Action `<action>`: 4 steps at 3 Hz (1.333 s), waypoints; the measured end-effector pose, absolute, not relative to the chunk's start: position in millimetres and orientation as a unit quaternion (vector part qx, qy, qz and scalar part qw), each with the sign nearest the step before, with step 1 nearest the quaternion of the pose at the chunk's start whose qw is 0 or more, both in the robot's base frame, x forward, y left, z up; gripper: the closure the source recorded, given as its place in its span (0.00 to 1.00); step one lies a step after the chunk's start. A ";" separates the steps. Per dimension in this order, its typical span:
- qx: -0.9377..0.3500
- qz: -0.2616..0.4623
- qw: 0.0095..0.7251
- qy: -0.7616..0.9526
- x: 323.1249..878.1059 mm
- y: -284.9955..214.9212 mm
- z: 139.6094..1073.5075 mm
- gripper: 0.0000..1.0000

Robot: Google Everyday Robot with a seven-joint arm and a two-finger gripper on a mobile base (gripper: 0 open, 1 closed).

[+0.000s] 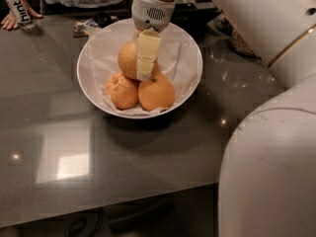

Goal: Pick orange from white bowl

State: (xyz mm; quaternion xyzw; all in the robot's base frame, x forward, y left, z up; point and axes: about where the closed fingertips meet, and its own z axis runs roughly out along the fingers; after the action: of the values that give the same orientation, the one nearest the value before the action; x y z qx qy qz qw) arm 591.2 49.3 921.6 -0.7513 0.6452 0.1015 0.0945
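The white bowl (188, 48), lined with crinkled white paper, stands on the dark table at the upper middle. The orange (128, 59), the largest and palest fruit, lies at the back of the bowl on top of two smaller, deeper-orange fruits (121, 91) (157, 93). My gripper (146, 72) reaches down from above into the bowl. Its cream-coloured end lies against the right side of the orange and covers part of it. The orange rests in the bowl.
A bottle labelled "hint" (16, 6) and a person's hand (7, 21) are at the far left edge of the table. A glass jar (239, 41) stands behind my arm at the right. My white arm and body (269, 172) fill the right side.
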 end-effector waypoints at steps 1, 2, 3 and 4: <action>-0.750 0.104 0.093 0.647 590.4 47.8 920.2 0.33; -0.750 0.104 0.093 0.647 590.4 47.8 920.2 0.56; -0.750 0.104 0.093 0.647 590.5 47.8 920.2 0.79; -0.750 0.104 0.093 0.647 590.4 47.8 920.3 1.00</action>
State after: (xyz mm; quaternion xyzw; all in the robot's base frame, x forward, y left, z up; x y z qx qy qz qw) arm 590.4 47.8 920.3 -0.7495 0.6471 0.1039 0.0928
